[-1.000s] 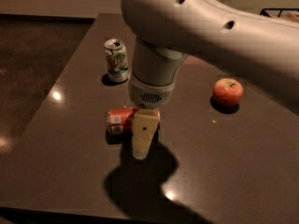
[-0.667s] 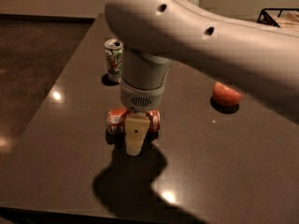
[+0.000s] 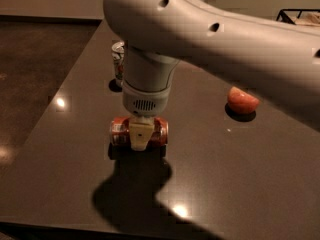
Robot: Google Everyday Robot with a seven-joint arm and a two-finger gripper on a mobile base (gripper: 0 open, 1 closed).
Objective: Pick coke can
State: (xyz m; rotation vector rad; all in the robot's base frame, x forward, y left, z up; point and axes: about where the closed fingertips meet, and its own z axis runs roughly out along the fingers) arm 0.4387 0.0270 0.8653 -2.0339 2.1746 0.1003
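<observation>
The coke can [image 3: 118, 131] lies on its side on the dark table [image 3: 65, 149], left of centre, with its red-orange body and a pale panel at the left end. My gripper [image 3: 140, 137] hangs straight down from the big white arm [image 3: 210, 39] and sits at the middle of the can, covering its centre. Only the can's two ends show on either side of the gripper. The can rests on the table.
A white-and-green can [image 3: 117, 64] stands behind, half hidden by the arm. A red apple [image 3: 243, 101] lies to the right. A black wire basket [image 3: 296, 17] is at the far right. The table's left and front edges are close.
The arm has swung left and come down. The gripper, which hung at the can's right end, now sits lower, across the can's middle. The can has moved slightly left.
</observation>
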